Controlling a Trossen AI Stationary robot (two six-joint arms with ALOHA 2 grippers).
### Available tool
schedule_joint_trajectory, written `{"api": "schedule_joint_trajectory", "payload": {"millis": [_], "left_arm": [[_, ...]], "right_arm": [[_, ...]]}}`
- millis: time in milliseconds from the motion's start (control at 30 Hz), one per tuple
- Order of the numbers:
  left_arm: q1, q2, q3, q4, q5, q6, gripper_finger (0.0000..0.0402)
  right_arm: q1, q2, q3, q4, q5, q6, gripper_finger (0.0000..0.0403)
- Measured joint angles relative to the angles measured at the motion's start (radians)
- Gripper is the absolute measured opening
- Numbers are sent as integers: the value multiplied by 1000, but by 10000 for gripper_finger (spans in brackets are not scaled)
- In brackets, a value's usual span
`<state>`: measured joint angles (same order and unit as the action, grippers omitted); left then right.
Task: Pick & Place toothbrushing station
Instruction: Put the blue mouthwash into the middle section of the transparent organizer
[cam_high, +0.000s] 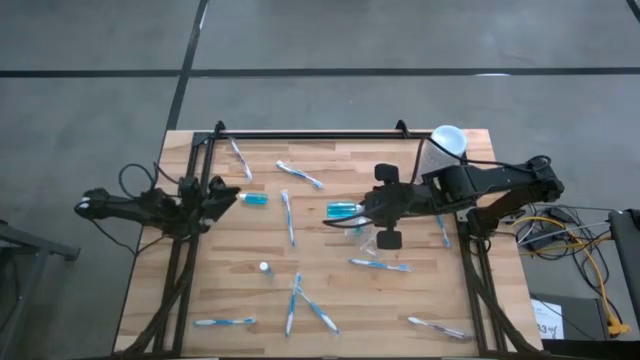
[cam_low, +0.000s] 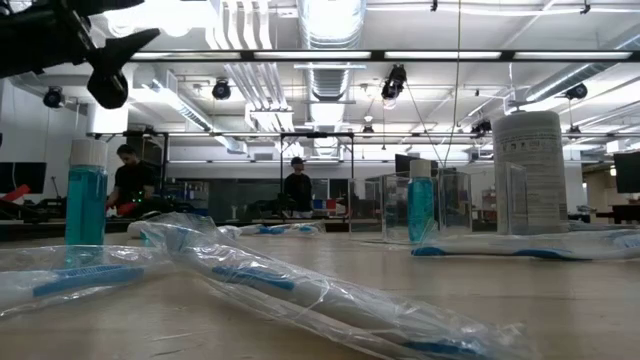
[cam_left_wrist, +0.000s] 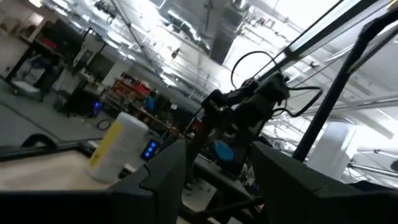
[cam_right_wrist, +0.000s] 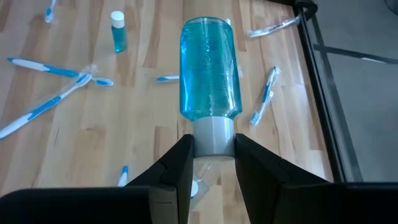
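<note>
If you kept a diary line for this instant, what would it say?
right hand: shut on blue tube's white cap, lifted above table | left hand: moving at left edge | toothbrushes: scattered on table

No text, label, brand or number can be read anywhere. The tall white cylinder (cam_low: 531, 172) carries a block of fine print in the low view, but it is too small to make out. The blue tube (cam_right_wrist: 210, 70) clamped by the right gripper (cam_right_wrist: 212, 163) shows faint embossed marks on its clear wall, also illegible. The paper tag (cam_high: 546, 318) on the floor beside the table has dark marks that cannot be deciphered.
</note>
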<state>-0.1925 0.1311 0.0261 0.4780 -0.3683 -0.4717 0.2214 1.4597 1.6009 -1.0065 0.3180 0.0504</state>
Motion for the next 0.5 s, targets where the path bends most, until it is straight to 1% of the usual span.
{"api": "schedule_joint_trajectory", "payload": {"millis": [133,200,267,367,433,500], "left_arm": [[0,59,0,40,0,-71,188],[0,90,15,61,3,-37,188],[0,122,59,46,5,29,188],[0,179,157,-41,8,107,188],[0,223,235,-145,8,110,188],[0,276,314,-250,8,80,188]], "right_arm": [[0,1,0,0,0,-1,98],[1,1,0,0,0,-1,98],[1,1,0,0,0,-1,98],[1,1,0,-1,0,-1,98],[1,1,0,-2,-1,-1,98],[1,1,0,-3,-1,-1,98]]}}
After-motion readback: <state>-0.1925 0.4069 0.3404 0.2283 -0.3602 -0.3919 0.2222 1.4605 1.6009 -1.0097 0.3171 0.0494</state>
